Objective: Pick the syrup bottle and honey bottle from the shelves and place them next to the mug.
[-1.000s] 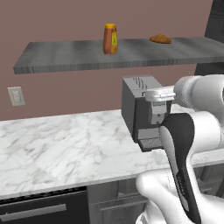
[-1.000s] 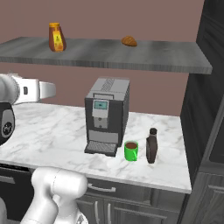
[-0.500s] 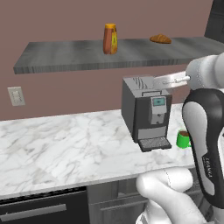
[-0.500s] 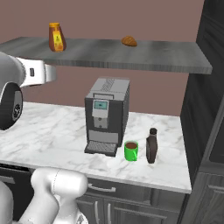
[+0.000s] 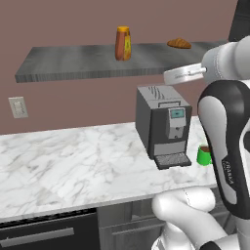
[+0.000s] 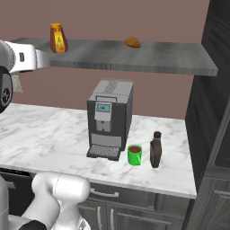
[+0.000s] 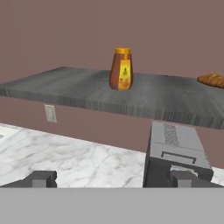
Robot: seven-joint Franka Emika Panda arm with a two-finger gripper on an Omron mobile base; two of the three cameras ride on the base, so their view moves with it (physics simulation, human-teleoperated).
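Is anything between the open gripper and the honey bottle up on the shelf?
Nothing visible. From the hand view, the honey bottle stands alone on the shelf, ahead of the open gripper. The pastry sits well off to one side, and the coffee machine is below shelf level.

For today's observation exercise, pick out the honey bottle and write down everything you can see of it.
The honey bottle is a slim amber-orange bottle that tapers up to a yellow-orange cap, with a yellowish label bearing a small dark mark on its front. It looks like smooth plastic. It stands upright on the grey wood-grain shelf, well to one side of a brown pastry and higher than the coffee machine. Nothing but the shelf touches it; no gripper holds it.
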